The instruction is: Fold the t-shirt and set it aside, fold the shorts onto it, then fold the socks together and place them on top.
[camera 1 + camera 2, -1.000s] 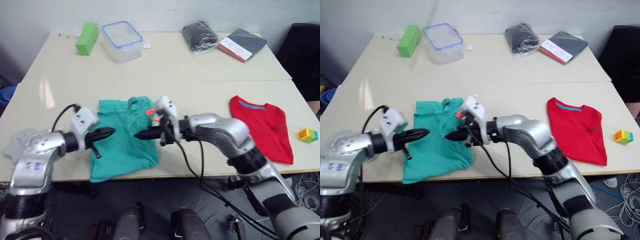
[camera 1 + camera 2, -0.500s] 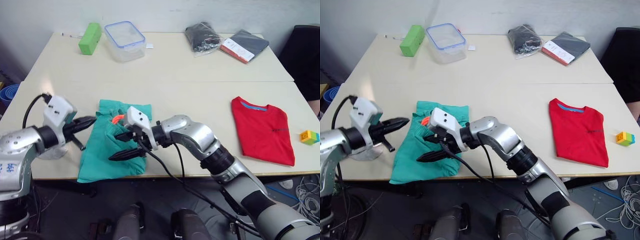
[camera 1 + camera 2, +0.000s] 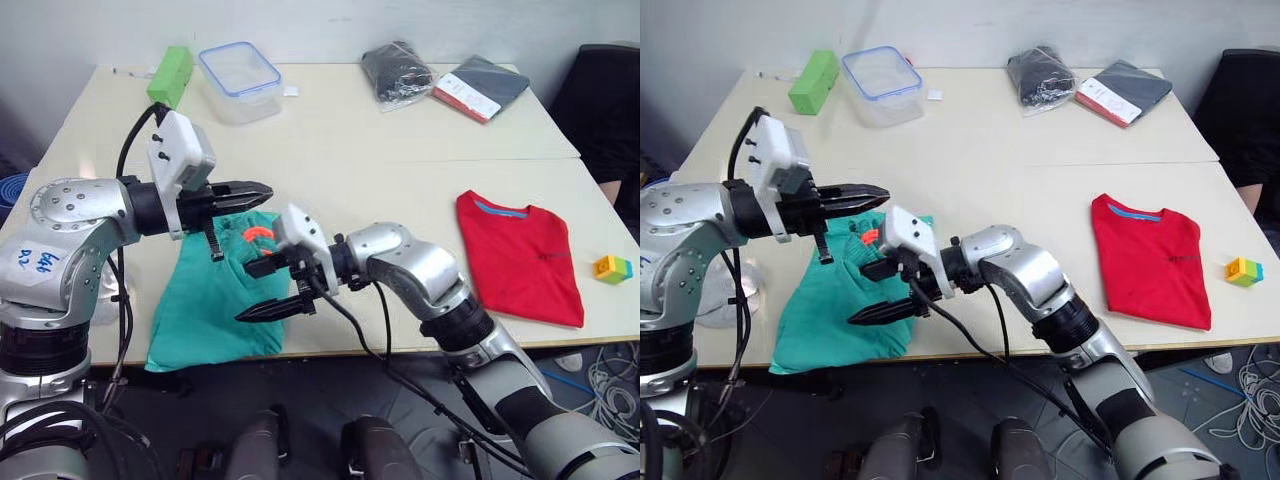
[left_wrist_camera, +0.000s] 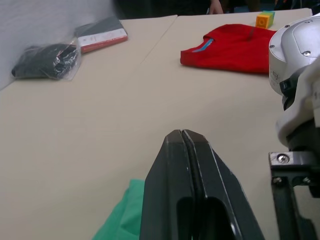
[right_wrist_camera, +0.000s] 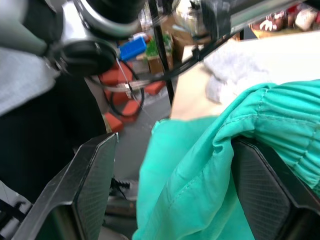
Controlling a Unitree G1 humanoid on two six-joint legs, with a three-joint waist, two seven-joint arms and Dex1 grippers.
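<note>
The teal shorts lie crumpled at the table's front edge, their lower part hanging over it. My right gripper is open, and a bunched fold of the shorts sits between its fingers. Above the waistband my left gripper hovers shut and empty. The red t-shirt lies folded flat at the right. A pale grey sock rests on the table to the left of the shorts.
Along the far edge stand a green block, a clear blue-rimmed container, a black bagged cloth and a dark flat packet. A small coloured cube sits right of the t-shirt.
My right gripper went from shut to open and moved toward the front edge over the shorts. The left gripper, still shut, rose and swung right above the waistband.
</note>
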